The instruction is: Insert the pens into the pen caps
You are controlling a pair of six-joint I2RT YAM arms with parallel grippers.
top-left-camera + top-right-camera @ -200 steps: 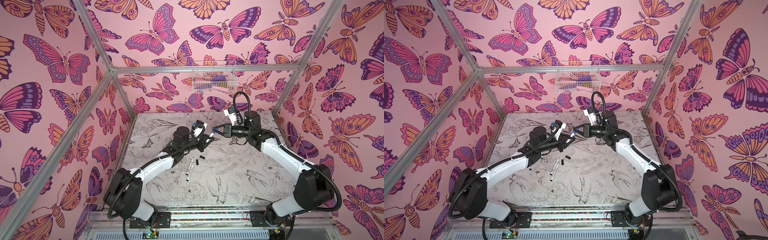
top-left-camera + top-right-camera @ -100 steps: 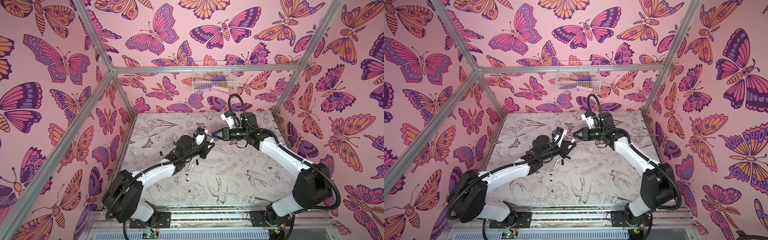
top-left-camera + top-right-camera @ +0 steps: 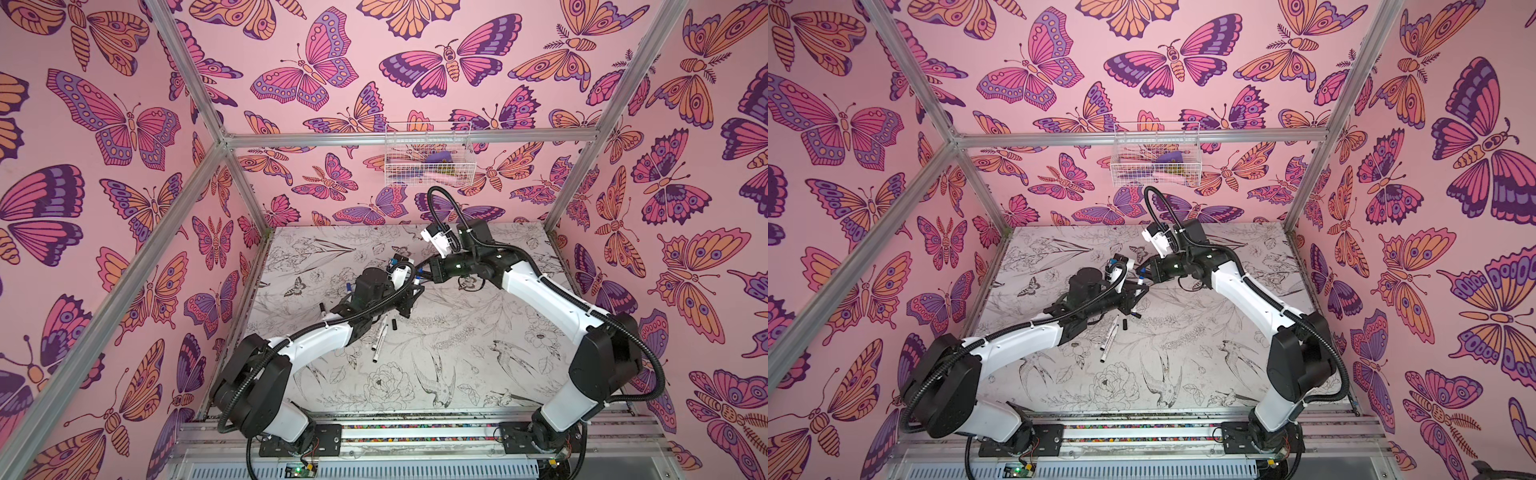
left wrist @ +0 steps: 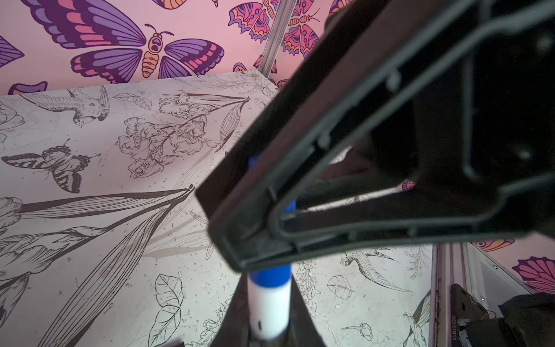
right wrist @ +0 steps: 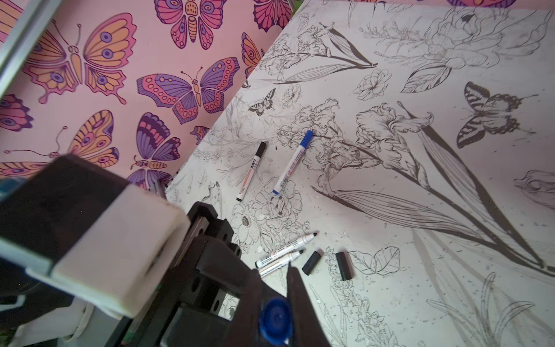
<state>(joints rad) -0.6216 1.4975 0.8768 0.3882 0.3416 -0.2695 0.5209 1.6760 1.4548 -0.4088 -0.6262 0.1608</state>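
My left gripper (image 4: 268,288) is shut on a white pen (image 4: 268,303) with a blue collar. The pen points into the black fingers (image 4: 315,168) of my right gripper. That right gripper (image 5: 274,279) is shut on a blue pen cap (image 5: 274,320). In both top views the two grippers (image 3: 415,284) (image 3: 423,274) meet tip to tip above the middle of the table. The pen's tip is hidden behind the right fingers. Two uncapped black pens (image 5: 285,249) (image 5: 282,263) lie beside two black caps (image 5: 310,263) (image 5: 344,266).
A capped black pen (image 5: 250,171) and a capped blue pen (image 5: 292,162) lie further left on the flower-printed table mat (image 3: 478,353). A wire basket (image 3: 428,160) hangs on the back wall. Butterfly walls and aluminium posts enclose the table.
Both grippers have closed in on each other: the left one came forward and right with the pen, the right one came left with the cap, and their tips now meet.
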